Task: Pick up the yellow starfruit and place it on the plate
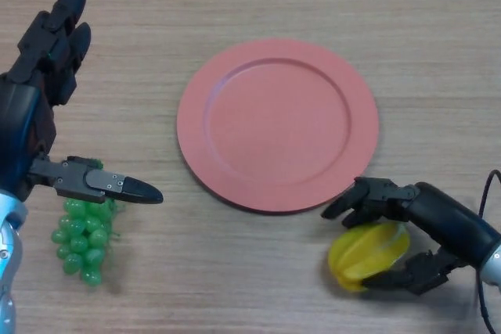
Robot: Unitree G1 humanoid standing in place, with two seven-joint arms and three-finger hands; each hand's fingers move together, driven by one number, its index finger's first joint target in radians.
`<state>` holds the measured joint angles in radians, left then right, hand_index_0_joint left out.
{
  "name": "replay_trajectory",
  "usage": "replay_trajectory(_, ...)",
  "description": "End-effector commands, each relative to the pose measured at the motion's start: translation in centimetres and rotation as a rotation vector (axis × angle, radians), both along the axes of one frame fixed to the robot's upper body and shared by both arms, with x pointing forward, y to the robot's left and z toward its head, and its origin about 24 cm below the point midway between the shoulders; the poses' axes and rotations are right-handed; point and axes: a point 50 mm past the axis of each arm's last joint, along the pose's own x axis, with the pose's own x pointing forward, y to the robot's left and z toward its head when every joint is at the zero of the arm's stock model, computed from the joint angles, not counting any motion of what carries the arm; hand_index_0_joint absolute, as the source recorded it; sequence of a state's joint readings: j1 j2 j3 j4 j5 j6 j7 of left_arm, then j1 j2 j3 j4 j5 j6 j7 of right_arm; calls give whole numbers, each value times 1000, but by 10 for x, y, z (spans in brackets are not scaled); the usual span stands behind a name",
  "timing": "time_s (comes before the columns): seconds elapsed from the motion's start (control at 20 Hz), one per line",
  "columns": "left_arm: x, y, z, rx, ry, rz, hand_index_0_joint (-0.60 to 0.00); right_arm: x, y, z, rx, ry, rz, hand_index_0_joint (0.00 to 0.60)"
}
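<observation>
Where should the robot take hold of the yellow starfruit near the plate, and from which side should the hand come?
Probably across its middle, coming from the robot's right. The yellow ridged starfruit lies on its side on the wooden table, just off the rim of the round pink plate. The right hand already brackets it, fingers on the far side and thumb on the near side, so its grooves give purchase.

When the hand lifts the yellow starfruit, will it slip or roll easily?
The starfruit looks glossy, so it may be slippery. Its ridges probably keep it from rolling far. The right hand curls around it from both sides, which should help.
</observation>
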<state>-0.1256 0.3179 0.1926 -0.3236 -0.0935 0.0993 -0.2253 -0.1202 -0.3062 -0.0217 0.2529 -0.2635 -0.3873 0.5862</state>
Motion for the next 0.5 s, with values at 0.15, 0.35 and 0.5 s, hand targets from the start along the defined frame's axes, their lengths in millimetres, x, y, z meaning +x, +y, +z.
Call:
replay_trajectory(0.15, -7, 6, 35, 72, -207, 34, 0, 12, -16, 38, 152, -218, -75, 600)
replay_trajectory(0.35, -7, 5, 34, 75, -206, 34, 0, 8, -16, 60, 234, -246, -96, 600)
replay_trajectory(0.5, -7, 5, 34, 63, -203, 28, 0, 5, -3, 81, 320, -185, -78, 600)
